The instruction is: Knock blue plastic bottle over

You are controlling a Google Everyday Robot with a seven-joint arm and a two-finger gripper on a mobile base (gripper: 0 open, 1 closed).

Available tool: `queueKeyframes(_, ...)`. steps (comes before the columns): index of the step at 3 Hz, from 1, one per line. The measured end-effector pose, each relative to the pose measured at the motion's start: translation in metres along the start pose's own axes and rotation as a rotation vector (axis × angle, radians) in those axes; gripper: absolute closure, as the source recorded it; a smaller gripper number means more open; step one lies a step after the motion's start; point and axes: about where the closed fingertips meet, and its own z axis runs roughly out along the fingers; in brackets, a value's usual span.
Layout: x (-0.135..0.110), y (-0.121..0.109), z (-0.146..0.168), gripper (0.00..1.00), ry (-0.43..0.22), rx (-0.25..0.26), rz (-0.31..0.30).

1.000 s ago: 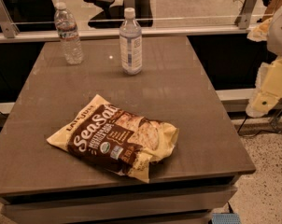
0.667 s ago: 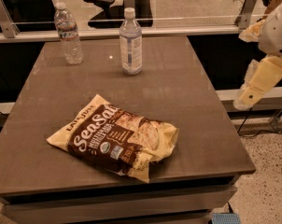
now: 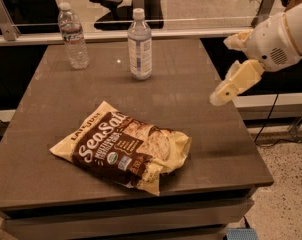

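Note:
The blue plastic bottle stands upright at the far middle of the table; it is pale bluish with a white cap and a large white-and-blue label. My gripper hangs over the table's right edge, to the right of the bottle and a little nearer than it, well apart from it. Its two cream fingers are spread open and hold nothing.
A clear ribbed water bottle stands upright at the far left. A brown and yellow chip bag lies on the near middle of the grey table. A glass rail runs behind the table.
My gripper has moved left and a little down, from beside the table's right side to over its right edge, closer to the blue bottle. The bottles and the bag have not moved.

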Motion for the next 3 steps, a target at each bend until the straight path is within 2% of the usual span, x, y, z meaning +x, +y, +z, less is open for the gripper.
queueKeyframes(1, -0.0345, 0.0017, 0.0278, 0.00, -0.188, -0.041, 0.047)
queueKeyframes(2, -0.0345, 0.0017, 0.0279, 0.00, -0.188, -0.041, 0.047)
queueKeyframes(3, -0.0394, -0.0034, 0.0331, 0.00, -0.228, -0.037, 0.041)
